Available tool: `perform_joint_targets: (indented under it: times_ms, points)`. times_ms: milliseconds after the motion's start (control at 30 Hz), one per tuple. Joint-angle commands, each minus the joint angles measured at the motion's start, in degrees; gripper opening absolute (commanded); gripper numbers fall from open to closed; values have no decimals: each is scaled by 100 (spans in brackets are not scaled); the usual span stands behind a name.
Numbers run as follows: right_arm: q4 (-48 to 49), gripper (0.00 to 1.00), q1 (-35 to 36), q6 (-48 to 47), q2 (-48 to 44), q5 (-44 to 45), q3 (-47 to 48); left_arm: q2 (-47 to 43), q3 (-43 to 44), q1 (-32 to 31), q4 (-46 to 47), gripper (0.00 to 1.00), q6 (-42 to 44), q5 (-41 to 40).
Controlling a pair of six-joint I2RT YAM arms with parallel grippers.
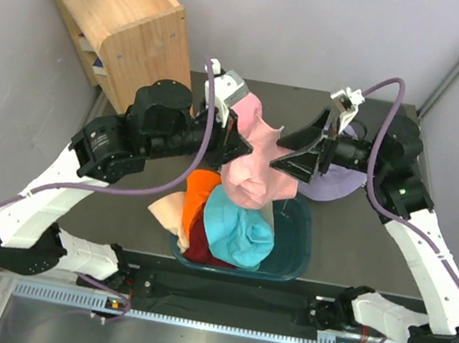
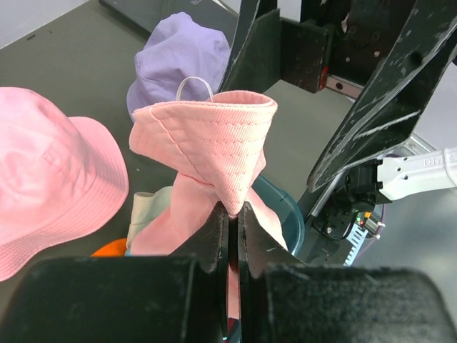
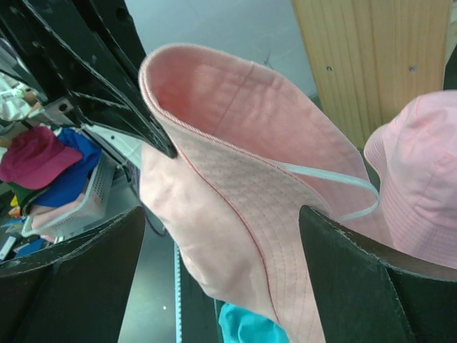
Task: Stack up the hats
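Left gripper (image 2: 233, 214) is fully closed, pinching a fold of the peach hat (image 1: 251, 175) and holding it up in the air at frame centre of the top view, above the far edge of the dark teal tub (image 1: 299, 241). The hat hangs crumpled, brim folded over, a thin white loop showing at the brim.

Right gripper (image 1: 279, 152) has its jaws spread wide, one on each side of the hanging hat in the right wrist view. It grips nothing; whether the right-hand finger touches the fabric is unclear.

Other hats:
- pink hat (image 2: 50, 186) lies on the table alone, left of the left wrist view
- lavender hat (image 1: 338, 186) lies on the table, right of centre, partly under the right arm
- orange hat (image 1: 201, 193), teal hat (image 1: 237, 231), maroon hat (image 1: 202, 254) and beige hat (image 1: 168, 208) are heaped loosely in and over the tub's left side, lower centre, with a cream hat behind the teal one

Progress looks early to middle. No tidy stack shows anywhere. Two hats are out and lying apart, one is in hand and five wait in the tub. Likely step in hand: opening up or re-gripping the peach hat with both arms before setting it on another hat. Left to do: place it, then pull and stack the rest.
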Motion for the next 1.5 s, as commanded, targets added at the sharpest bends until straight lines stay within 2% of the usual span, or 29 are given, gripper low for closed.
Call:
perform_joint_targets:
  times_ms: [0,300,567,767,800,867,900,933,1067,1167,1300,1467]
  points:
    - [-112,89,-64,-440,-58,99,-73,22,278,34,87,0,80,136]
    - [-139,93,-231,-625,-137,485,-415,-5,322,95,52,0,115,84]
    - [-7,93,-539,-590,-58,346,-617,180,480,245,43,0,211,268]
    - [300,58,-557,-169,83,-330,-609,311,472,516,324,0,282,426]
    - [396,45,-557,32,91,-532,-635,347,463,552,386,0,273,461]
    - [904,28,-557,340,83,-709,-758,452,446,649,544,0,273,532]
    - [1029,8,-548,568,48,-770,-802,487,402,693,597,0,230,480]
    - [1065,1,-557,623,22,-745,-872,522,375,780,702,0,212,349]
    - [1074,0,-627,684,-172,-367,-995,733,296,1097,1000,0,124,373]
    - [899,0,-890,807,-295,229,-1118,926,322,1299,1246,0,-25,330]
    - [766,0,-1707,1088,-619,889,-1355,1322,480,1405,1599,0,-289,488]
    - [363,0,-2480,1273,-585,1031,-1435,2374,1191,1414,1644,0,-579,857]
